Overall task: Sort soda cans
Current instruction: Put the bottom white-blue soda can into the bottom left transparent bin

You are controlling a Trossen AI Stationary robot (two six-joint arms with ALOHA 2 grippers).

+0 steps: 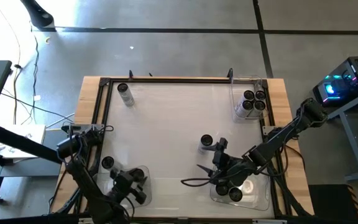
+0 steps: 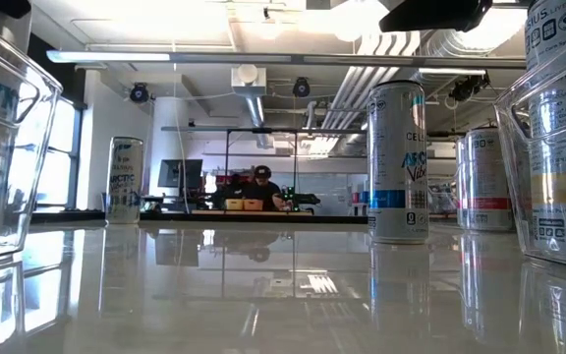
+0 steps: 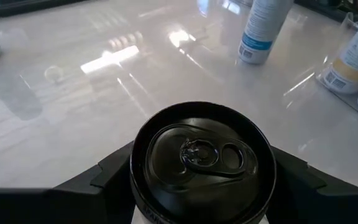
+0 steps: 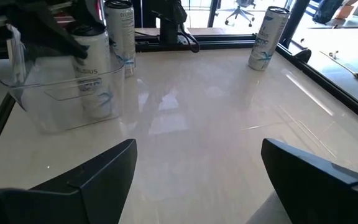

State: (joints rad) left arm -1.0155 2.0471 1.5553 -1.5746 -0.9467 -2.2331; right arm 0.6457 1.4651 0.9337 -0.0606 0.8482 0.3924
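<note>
Soda can (image 3: 202, 163) sat pinched in left end effector (image 1: 131, 182) over near-left bin (image 1: 143, 194). Right end effector (image 4: 197, 174) stood spread, empty, above table (image 1: 166, 124).

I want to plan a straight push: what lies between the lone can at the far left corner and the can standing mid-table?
Nothing: in the high view the stretch of table from the corner can to the mid-table can is bare.
</note>
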